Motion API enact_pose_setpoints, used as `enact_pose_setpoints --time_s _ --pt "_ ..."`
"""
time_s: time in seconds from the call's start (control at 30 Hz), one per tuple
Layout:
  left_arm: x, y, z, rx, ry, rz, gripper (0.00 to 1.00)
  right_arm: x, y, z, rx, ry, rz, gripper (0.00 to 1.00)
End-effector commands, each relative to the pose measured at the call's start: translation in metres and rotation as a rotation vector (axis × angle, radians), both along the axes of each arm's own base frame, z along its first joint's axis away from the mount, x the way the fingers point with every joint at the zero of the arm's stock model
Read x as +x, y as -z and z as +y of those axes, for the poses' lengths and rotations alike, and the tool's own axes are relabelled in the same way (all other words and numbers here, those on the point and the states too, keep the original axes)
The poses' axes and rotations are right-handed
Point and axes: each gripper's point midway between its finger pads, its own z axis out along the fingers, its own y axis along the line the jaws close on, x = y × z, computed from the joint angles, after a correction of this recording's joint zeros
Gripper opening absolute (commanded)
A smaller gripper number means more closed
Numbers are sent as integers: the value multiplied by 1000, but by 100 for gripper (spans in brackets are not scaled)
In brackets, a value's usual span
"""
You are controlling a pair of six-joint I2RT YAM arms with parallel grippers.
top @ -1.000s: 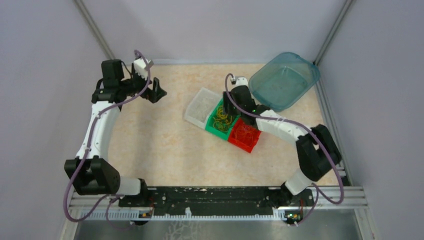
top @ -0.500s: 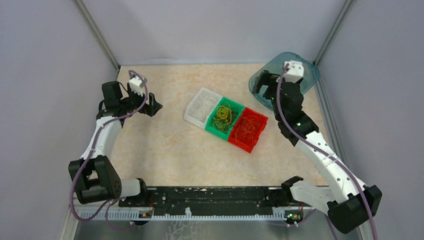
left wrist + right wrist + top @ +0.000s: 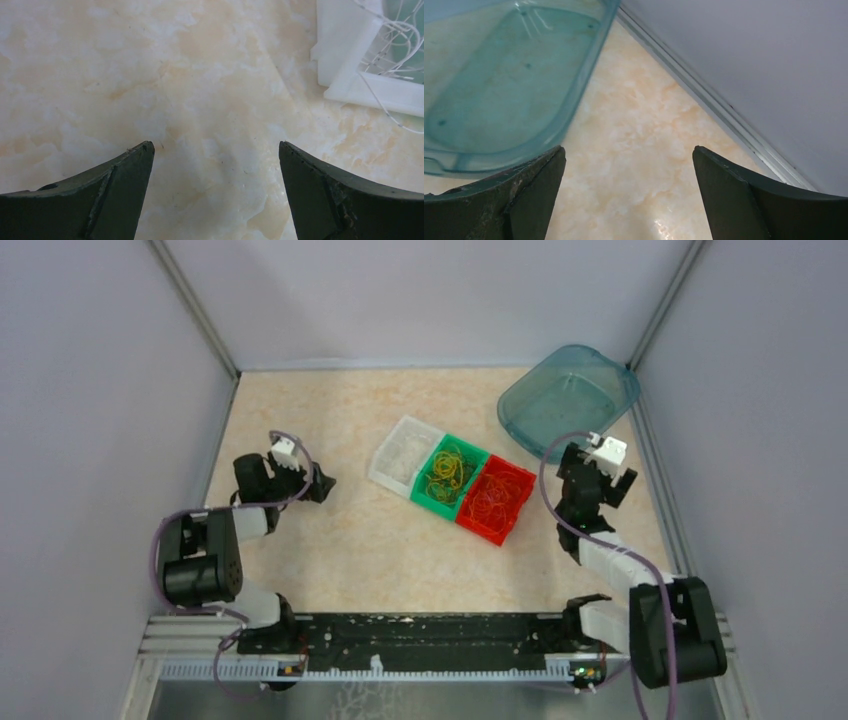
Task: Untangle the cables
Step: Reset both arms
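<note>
Thin band-like cables lie in three joined trays at the table's middle. Yellow and brown loops (image 3: 447, 470) fill the green tray (image 3: 432, 497). Red and orange loops (image 3: 490, 498) fill the red tray (image 3: 490, 531). The white tray (image 3: 392, 468) holds pale loops; its corner shows in the left wrist view (image 3: 350, 75). My left gripper (image 3: 322, 483) is open and empty, low over bare table left of the trays (image 3: 215, 150). My right gripper (image 3: 585, 462) is open and empty, right of the red tray, over bare table (image 3: 629, 155).
A clear teal bin (image 3: 568, 400) stands at the back right, its rim close to my right gripper in the right wrist view (image 3: 514, 75). The enclosure's right wall and floor rail (image 3: 709, 100) run just beyond that gripper. Both arms are folded back near their bases.
Both arms have pulled back toward their bases. The right gripper left the trays, swung past the teal bin and came down to its right-hand spot. The left gripper moved nearer and lower.
</note>
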Motion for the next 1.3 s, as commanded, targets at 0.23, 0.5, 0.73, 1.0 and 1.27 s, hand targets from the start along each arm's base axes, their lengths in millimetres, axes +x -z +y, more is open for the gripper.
enact_pose_setpoints --time_s 0.23,0.5,0.73,1.0,1.27 --pt "6 -35 10 -48 -132 -336 99 11 36 -3 45 4 -101 99" --pt "3 -25 10 34 -225 -346 99 32 48 47 -17 -420 -100 99" --pt "7 -19 8 86 -261 -328 99 34 49 45 1 -432 -97 99" --pt "8 -19 10 90 -268 -333 99 33 49 45 0 -432 -98 99" --pt "9 -19 9 94 -266 -329 100 33 49 45 0 -433 -98 99"
